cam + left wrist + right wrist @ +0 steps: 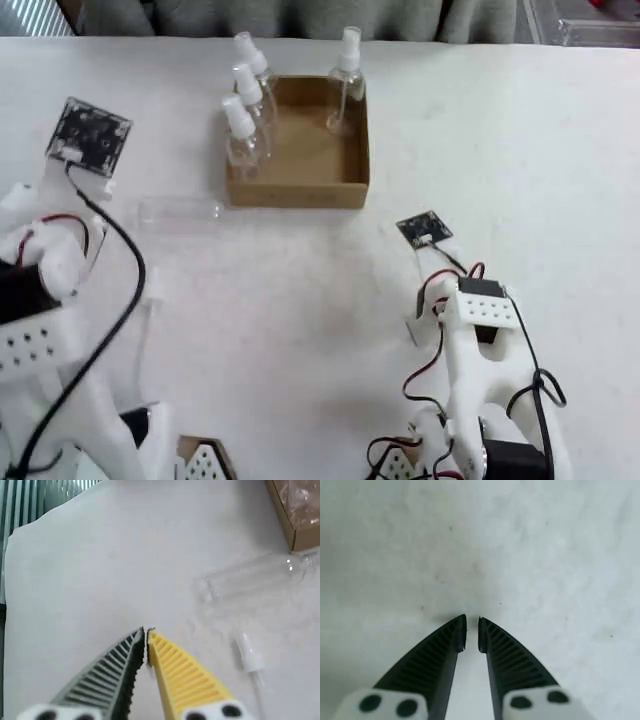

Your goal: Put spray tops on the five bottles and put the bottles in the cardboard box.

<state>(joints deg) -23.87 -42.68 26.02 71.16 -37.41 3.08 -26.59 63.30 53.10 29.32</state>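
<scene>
The cardboard box (355, 160) stands at the back middle of the table, with several clear bottles with white spray tops upright in it, three along one side (247, 135) and one in the opposite corner (346, 88). Just outside the box a clear bottle (180, 210) (255, 577) lies on its side without a top. A loose white spray top (249, 655) lies on the table near it. My left gripper (146, 631) is shut and empty, a short way from that bottle and top. Over bare table, my right gripper (472, 627) is shut with nothing in it.
The left arm (40, 300) and its black cable take up the front left; the right arm (480, 330) stands at the front right. A corner of the box (295, 515) shows in the left wrist view. White tabletop lies between the arms.
</scene>
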